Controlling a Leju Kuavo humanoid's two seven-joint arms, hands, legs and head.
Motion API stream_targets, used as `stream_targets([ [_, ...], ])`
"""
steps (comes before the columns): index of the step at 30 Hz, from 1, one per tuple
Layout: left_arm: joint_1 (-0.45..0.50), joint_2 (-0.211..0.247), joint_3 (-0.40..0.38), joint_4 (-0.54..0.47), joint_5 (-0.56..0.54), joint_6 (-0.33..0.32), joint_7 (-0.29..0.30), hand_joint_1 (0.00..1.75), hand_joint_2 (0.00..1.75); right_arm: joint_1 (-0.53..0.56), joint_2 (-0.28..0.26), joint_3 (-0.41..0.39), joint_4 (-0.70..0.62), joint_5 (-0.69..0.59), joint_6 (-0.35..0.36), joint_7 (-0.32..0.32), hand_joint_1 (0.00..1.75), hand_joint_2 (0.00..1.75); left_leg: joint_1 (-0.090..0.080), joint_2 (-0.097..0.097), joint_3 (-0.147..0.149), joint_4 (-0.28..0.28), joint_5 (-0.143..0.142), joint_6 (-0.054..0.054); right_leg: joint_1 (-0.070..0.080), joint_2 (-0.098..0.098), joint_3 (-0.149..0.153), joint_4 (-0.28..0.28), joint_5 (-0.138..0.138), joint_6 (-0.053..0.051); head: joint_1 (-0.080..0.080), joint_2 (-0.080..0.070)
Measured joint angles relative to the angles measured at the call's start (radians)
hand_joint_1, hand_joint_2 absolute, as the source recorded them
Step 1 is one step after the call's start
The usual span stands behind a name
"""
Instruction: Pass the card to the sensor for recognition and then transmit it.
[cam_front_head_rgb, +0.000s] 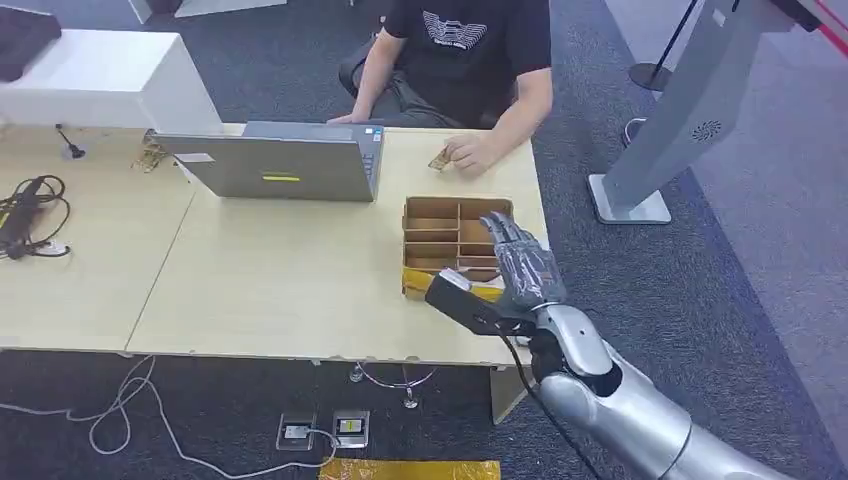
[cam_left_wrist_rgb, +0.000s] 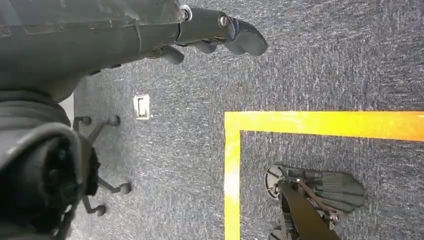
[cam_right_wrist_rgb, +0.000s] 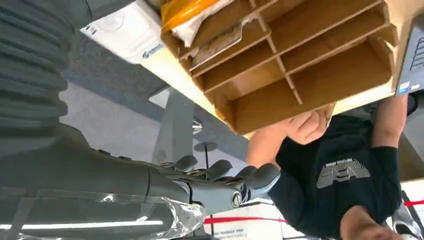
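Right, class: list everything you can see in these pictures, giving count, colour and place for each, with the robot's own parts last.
Table: one, light wood, centre.
Laptop: one, grey, far side of table.
Divided box: one, brown, table's right end.
Yellow packet: one, in the box's near compartment.
Cables: black, table's left end.
Person: one, black shirt, seated beyond table, a small item under one hand.
Kiosk stand: one, grey, right.
Floor tape: yellow, on carpet.
Right hand: above the box, empty.
Left hand: above carpet, empty.

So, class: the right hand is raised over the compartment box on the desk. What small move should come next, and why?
Probably lower the right hand into the wooden compartment box to pick a card. The hand hovers over the box's right side with fingers extended and holds nothing, and the right wrist view shows card-like items in the near slots.
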Motion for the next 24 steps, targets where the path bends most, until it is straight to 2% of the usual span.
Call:
stream_targets([
  [5, 0.000, 0.003, 0.000, 0.000, -0.002, -0.002, 0.000, 0.00, 0.00, -0.008, 0.027, 0.026, 0.077, -0.008, -0.038, -0.008, 0.00, 1.75, 0.000, 0.000, 0.000, 0.000, 0.000, 0.000, 0.000, 0.000, 0.000, 0.000, 0.000, 0.000, 0.000, 0.000],
  [14, 0.001, 0.005, 0.000, 0.000, -0.003, -0.006, 0.000, 0.00, 0.00, -0.032, 0.066, 0.060, 0.204, 0.060, -0.133, -0.033, 0.00, 1.75, 0.000, 0.000, 0.000, 0.000, 0.000, 0.000, 0.000, 0.000, 0.000, 0.000, 0.000, 0.000, 0.000, 0.000],
  [24, -0.002, 0.005, 0.000, 0.000, -0.024, -0.011, -0.002, 0.00, 0.00, -0.050, 0.082, 0.066, 0.300, 0.087, -0.208, -0.031, 0.00, 1.75, 0.000, 0.000, 0.000, 0.000, 0.000, 0.000, 0.000, 0.000, 0.000, 0.000, 0.000, 0.000, 0.000, 0.000],
])
